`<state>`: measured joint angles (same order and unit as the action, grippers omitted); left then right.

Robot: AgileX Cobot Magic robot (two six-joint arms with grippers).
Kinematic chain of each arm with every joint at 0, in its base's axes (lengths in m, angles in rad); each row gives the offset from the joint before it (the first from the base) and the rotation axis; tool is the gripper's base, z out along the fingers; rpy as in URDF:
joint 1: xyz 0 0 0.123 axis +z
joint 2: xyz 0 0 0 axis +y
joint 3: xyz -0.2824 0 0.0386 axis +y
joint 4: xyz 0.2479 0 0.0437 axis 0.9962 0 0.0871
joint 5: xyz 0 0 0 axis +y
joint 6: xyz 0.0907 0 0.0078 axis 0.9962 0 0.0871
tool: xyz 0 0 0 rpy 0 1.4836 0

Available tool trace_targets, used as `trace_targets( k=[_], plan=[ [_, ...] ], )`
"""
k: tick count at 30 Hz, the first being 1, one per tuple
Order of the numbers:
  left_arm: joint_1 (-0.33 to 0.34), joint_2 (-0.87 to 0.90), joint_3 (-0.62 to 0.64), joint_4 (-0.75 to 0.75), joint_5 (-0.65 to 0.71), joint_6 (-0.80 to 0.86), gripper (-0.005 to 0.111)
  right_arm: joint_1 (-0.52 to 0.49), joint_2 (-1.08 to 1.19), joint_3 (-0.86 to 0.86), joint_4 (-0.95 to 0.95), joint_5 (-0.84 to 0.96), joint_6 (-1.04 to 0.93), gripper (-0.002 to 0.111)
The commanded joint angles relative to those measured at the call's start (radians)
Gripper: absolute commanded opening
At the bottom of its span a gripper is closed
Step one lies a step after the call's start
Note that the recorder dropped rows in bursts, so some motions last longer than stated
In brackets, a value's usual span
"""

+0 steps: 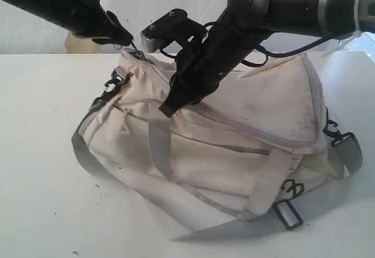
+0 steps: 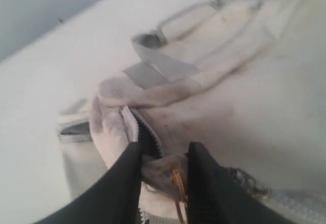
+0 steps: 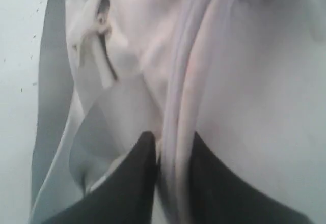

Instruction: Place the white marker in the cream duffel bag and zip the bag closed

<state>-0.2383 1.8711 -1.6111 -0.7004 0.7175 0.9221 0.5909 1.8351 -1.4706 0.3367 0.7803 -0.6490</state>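
One cream duffel bag (image 1: 246, 152) is seen lying across the middle and right of the white desk (image 1: 41, 170), its upper panel smudged with reddish stains. The white marker is not seen in any view, so its place cannot be told. A grey zipper (image 1: 258, 133) is traced along the bag's upper edge toward the right end. At the far left end a short stretch of zipper teeth (image 2: 150, 132) is shown parted, with dark lining behind it. A grey webbing handle (image 1: 157, 146) is draped down the near face, and a grey shoulder strap (image 1: 82, 152) is laid on the desk at the left. A black clip (image 1: 114, 83) is fixed at the left end, and a black slider buckle (image 1: 287, 214) is seen at the near right. The bag's far left end is pinched by the left gripper (image 1: 132, 42): its jaws are clenched on a fold of cream fabric just beside the parted teeth. The right gripper (image 1: 169, 107) is set on the bag's top, left of the middle. Its jaws are narrowly apart, with a raised ridge of fabric between them. Whether that ridge is squeezed or let go cannot be told.
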Motion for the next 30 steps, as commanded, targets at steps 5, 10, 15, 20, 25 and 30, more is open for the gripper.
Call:
trace_targets(
  k=[5,10,15,20,25,30],
  plan=[
    [0.027,-0.009,-0.017,-0.064,-0.239,-0.007,0.000,0.006,-0.001,0.015,0.008,-0.004,0.156,0.067],
    [0.027,-0.009,-0.017,-0.075,-0.170,-0.011,0.000,0.006,-0.001,0.015,0.040,-0.125,0.158,0.064],
    [0.027,-0.011,-0.017,-0.076,-0.146,-0.020,0.000,0.006,0.036,0.015,0.051,-0.296,0.158,0.063],
    [0.027,-0.033,-0.017,-0.076,-0.170,-0.083,0.000,0.006,0.078,0.015,0.170,-0.229,0.158,0.063],
    [0.027,-0.061,-0.017,-0.074,-0.234,-0.086,0.000,0.006,0.089,0.017,0.158,-0.177,0.158,0.063],
    [0.027,-0.073,-0.017,-0.055,-0.272,-0.155,0.000,0.006,0.106,0.017,0.149,-0.116,0.158,0.038]
  ],
)
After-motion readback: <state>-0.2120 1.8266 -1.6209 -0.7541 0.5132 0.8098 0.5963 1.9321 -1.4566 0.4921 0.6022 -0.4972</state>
